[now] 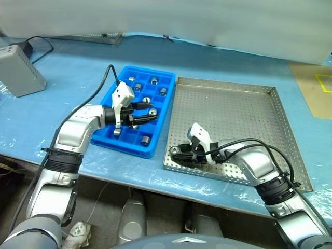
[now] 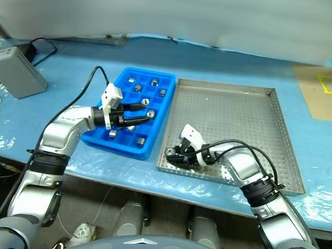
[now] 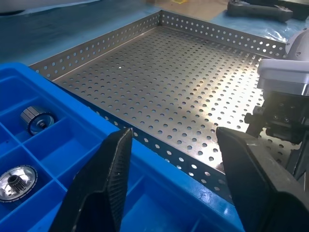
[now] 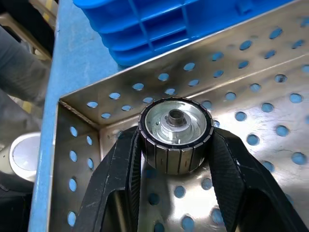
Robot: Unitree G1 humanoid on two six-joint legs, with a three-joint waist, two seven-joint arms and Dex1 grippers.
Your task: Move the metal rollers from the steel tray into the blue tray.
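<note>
Steel tray (image 4: 251, 121) corner, roller (image 4: 175, 133) between right gripper (image 4: 176, 159) fingers

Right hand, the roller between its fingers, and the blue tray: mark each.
Right hand (image 4: 175, 159), right wrist view, midway between fingertips.
Roller (image 4: 176, 123), right wrist view, shiny top face.
Blue tray (image 1: 157, 147), left eye view, near corner rim.

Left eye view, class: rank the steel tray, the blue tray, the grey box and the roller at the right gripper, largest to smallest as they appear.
1. steel tray
2. blue tray
3. grey box
4. roller, at the right gripper
</note>
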